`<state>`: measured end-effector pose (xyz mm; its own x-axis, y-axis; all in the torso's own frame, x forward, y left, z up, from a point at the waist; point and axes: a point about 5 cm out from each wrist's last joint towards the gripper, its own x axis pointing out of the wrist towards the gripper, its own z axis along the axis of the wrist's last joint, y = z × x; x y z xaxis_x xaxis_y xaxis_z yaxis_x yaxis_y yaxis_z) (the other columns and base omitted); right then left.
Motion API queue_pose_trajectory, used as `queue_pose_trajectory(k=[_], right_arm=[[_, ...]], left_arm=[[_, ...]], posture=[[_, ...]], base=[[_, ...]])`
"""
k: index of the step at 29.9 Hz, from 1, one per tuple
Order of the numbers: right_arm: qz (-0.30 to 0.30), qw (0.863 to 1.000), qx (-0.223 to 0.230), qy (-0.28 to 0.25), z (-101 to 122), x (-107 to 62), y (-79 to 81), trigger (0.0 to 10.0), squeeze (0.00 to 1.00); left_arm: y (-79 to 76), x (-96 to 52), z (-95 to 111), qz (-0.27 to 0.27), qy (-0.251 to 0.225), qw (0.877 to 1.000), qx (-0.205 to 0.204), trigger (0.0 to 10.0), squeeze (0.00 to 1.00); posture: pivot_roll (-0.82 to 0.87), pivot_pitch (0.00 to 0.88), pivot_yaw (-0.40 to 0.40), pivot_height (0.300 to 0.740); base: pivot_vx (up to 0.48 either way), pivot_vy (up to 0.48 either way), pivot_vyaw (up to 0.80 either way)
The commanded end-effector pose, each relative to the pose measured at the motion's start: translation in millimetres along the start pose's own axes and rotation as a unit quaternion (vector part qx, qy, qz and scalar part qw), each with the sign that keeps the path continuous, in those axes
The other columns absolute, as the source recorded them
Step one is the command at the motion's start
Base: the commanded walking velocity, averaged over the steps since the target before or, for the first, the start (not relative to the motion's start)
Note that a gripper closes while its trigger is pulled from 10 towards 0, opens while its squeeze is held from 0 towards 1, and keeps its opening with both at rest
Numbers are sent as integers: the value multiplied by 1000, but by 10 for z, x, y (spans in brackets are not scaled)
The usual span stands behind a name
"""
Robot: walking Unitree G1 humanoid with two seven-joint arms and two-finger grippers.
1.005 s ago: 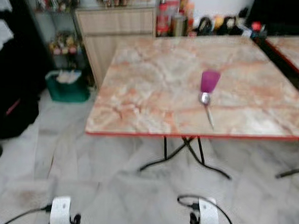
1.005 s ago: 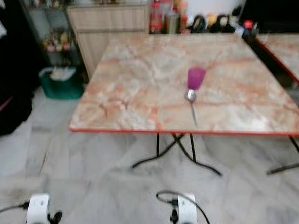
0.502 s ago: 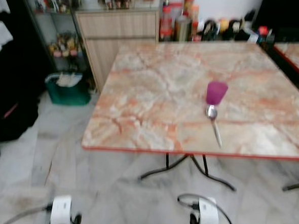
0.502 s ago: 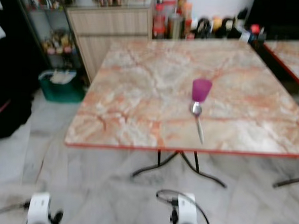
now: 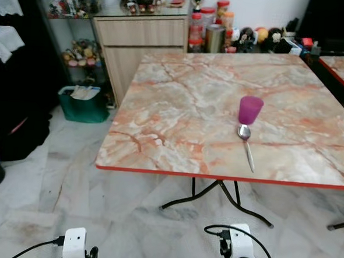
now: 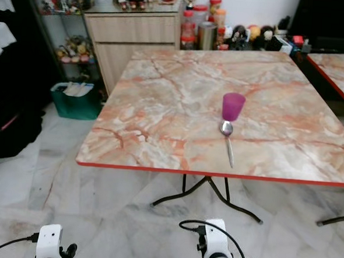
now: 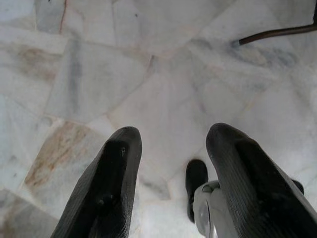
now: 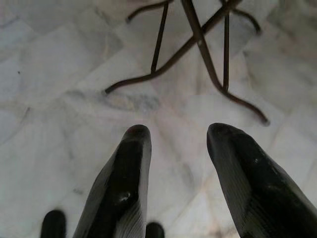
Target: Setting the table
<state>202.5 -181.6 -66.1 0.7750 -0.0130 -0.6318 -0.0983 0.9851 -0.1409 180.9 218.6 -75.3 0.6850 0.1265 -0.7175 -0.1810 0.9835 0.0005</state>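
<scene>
Your left gripper (image 7: 171, 148) and right gripper (image 8: 176, 144) hang low over the pale marble floor (image 5: 52, 180), fingers parted with nothing between them.

Ahead of you stands the square, red-edged table with a pink-veined marble top (image 5: 179, 112) on thin black metal legs (image 8: 198, 44). A slim silver metal spoon (image 5: 246, 145) lies near its front edge, its bowl just beside a translucent purple plastic cup (image 5: 249, 110) standing upright. Past the table you see a green bin (image 5: 82, 103) holding pale crumpled material, a wooden cabinet (image 5: 139, 42) and jars (image 5: 210, 32).
</scene>
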Motion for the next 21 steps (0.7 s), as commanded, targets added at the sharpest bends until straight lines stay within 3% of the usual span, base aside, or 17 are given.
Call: queue_pose_trajectory(k=[1,7,17,21], right_arm=[[4,999,-11,-37,70,-8,-9,10000,0],[1,992,-35,-121,177,-86,-53,10000,0],[-6,980,-44,-192,265,-221,-59,10000,0],[-6,966,-53,-252,474,-316,-68,10000,0]], left_arm=[[29,-4,-9,4,2,1000,0,10000,0],[26,-9,-23,4,4,1000,-1,10000,0],[-1,-12,-43,-1,6,1000,-1,10000,0],[6,-17,-54,0,7,1000,-1,10000,0]], posture=[[97,0,74,740],[85,0,71,740],[80,0,67,740],[74,0,68,740]], base=[[0,0,0],[0,0,0],[0,0,0],[0,0,0]])
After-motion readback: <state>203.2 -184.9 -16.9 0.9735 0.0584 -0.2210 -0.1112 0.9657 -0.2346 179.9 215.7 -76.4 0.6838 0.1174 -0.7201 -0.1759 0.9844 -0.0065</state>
